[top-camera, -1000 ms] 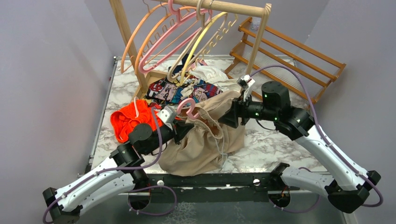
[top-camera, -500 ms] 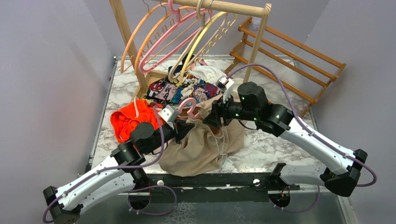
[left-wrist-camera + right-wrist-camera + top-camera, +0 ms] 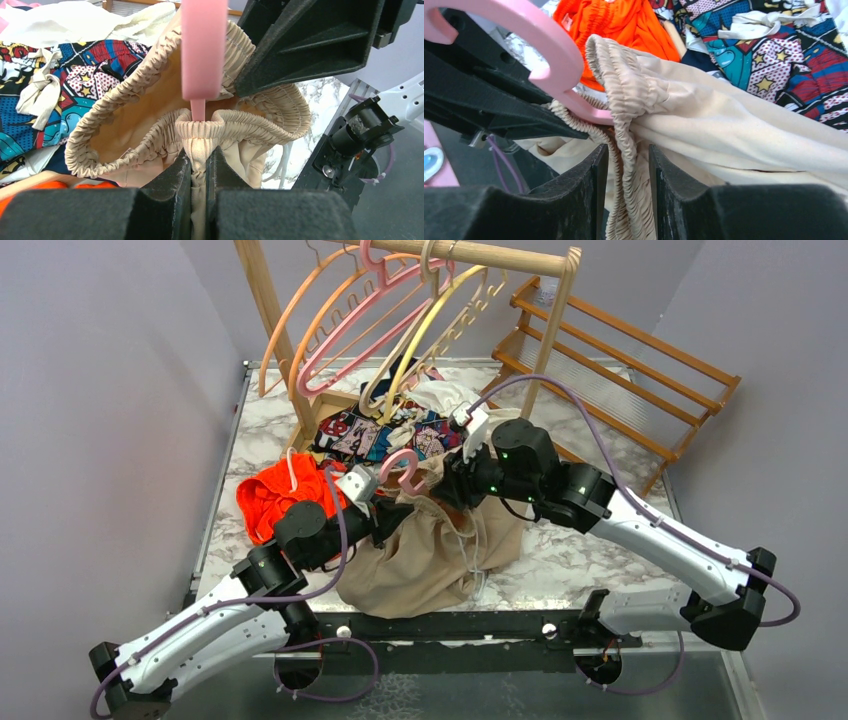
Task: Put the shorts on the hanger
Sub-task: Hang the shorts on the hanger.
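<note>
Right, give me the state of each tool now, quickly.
Left tool: closed, holding the shorts.
Right tool: jaws either side of the shorts; whether it grips cannot be told.

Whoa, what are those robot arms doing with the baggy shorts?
They are trying to put the tan shorts on a pink hanger. The hanger's hook pokes up out of the stretchy waistband. The left gripper is clamped on the waistband right by the hook. The right gripper has its fingers on either side of another bit of waistband, but I can't tell if it is squeezing yet.
</note>
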Available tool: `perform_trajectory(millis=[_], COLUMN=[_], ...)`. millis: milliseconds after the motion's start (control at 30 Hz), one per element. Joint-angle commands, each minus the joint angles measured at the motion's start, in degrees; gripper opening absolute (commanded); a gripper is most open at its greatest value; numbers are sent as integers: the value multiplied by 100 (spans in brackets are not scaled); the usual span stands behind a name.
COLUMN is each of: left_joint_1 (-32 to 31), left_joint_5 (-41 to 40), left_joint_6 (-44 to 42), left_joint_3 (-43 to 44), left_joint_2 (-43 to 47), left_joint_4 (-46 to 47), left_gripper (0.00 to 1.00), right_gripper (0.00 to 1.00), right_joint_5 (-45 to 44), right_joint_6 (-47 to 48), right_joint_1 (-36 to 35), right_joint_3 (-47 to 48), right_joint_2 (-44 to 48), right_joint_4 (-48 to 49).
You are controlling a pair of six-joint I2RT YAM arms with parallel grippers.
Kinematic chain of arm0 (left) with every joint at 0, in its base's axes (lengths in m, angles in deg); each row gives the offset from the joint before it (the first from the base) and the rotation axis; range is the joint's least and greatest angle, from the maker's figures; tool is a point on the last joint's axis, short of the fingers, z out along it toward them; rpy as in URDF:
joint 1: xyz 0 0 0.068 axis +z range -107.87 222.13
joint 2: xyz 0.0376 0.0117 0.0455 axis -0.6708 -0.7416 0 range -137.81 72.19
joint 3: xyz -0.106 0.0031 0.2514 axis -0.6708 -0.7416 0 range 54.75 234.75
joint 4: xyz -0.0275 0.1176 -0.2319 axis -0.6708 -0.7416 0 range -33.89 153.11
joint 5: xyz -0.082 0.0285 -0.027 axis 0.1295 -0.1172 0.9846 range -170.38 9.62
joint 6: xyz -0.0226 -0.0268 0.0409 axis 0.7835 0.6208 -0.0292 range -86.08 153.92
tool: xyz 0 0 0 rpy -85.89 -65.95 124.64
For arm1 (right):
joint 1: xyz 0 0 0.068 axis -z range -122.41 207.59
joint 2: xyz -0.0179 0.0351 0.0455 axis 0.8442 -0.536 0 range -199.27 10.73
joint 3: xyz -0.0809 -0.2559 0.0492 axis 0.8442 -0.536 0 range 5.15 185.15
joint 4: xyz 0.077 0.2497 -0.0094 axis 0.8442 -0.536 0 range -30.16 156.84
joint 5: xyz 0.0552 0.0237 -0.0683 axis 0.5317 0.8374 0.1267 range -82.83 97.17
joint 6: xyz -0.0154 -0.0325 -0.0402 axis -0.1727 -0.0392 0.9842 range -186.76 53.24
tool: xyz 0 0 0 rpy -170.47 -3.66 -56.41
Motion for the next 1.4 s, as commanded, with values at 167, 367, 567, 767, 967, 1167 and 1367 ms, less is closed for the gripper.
perform_trajectory(millis=[167,367,567,767,967,1167,1367], left_joint_1=[-5,-8,-17,-7,-7,-16,-7], left_joint_5=[-29,-93,130,555,632,501,177], left_joint_6=[-264,-310,-458,-506,-506,-637,-816], left_joint_3=[83,204,452,660,776,940,1297], left_joint_2=[178,318,295,3,-200,-214,-54], left_joint_4=[149,-122,-454,-424,-290,-366,-802], left_gripper=[0,0,0,0,0,0,0], right_gripper=[11,1,1,1,1,1,1], right_joint_5=[-1177,-2222,-2893,-4370,-5191,-6444,-6710], right_joint_6=[503,930,1313,1579,1590,1742,1980], right_joint_1=[-392,-415,-479,-1109,-1820,-1975,-1975], right_joint_3=[603,935,2024,2581,2694,2838,3082], right_joint_2=[-425,-474,-812,-1280,-1630,-1838,-1545], right_joint_4=[-308,-497,-1378,-1749,-2027,-2476,-2439])
